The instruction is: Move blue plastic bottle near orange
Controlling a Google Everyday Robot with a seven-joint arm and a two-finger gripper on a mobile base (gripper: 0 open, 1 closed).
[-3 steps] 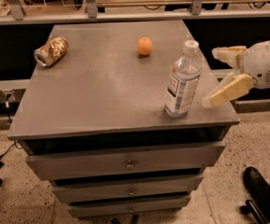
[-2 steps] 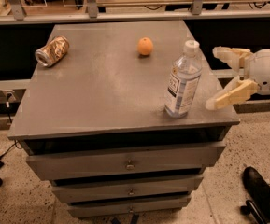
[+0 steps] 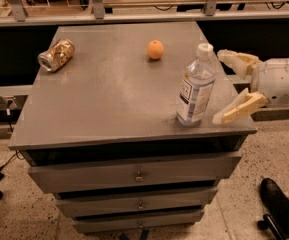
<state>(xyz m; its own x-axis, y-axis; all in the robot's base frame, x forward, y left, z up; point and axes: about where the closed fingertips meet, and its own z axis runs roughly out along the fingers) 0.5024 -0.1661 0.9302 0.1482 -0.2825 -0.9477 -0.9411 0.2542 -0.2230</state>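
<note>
The blue plastic bottle [image 3: 195,86] stands upright near the front right corner of the grey cabinet top [image 3: 109,94]. It is clear with a white cap and a white-and-dark-blue label. The orange [image 3: 155,49] lies further back, near the middle rear of the top, well apart from the bottle. My gripper [image 3: 225,86] comes in from the right, just right of the bottle. It is open, with one cream finger behind and one [image 3: 239,109] in front, neither touching the bottle.
A crushed gold can [image 3: 57,55] lies on its side at the back left of the top. The cabinet has several drawers [image 3: 134,171] below. A shelf rail [image 3: 144,16] runs behind. A dark object [image 3: 279,206] lies on the floor at lower right.
My gripper has shifted slightly left beside the bottle. The bottle, orange and can have not moved.
</note>
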